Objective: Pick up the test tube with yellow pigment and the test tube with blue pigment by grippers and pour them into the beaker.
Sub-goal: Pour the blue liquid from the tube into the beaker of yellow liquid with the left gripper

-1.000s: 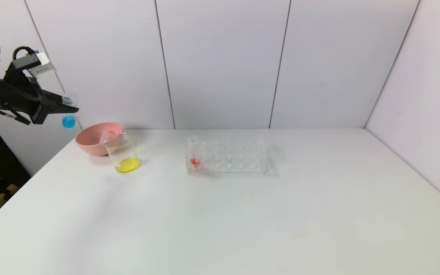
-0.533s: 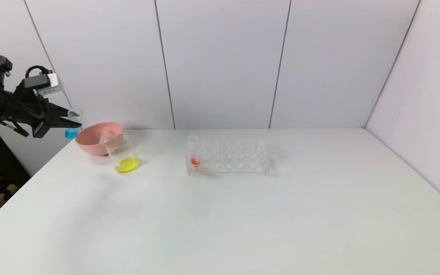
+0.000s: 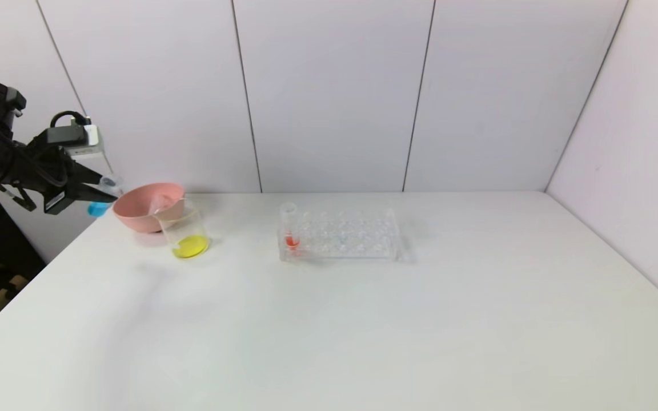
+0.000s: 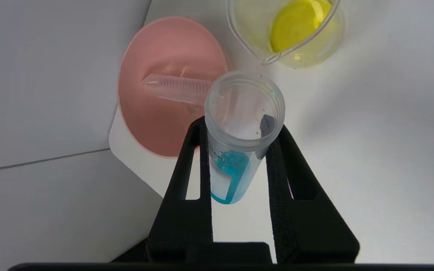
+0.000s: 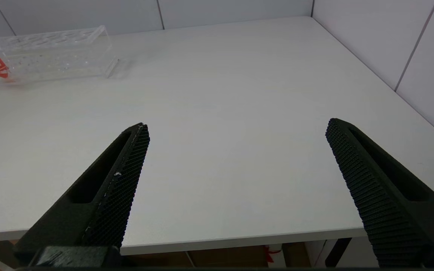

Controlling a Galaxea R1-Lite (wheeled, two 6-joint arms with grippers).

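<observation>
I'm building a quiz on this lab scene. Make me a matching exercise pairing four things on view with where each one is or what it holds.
Things:
1. beaker
2. test tube with blue pigment
3. pink bowl
4. tube rack

States:
A. clamped in the left end effector
B. holds an empty tube lying on its side
C. yellow liquid at the bottom
D. one tube with red pigment standing at one end

Pairs: 1-C, 2-A, 3-B, 4-D
</observation>
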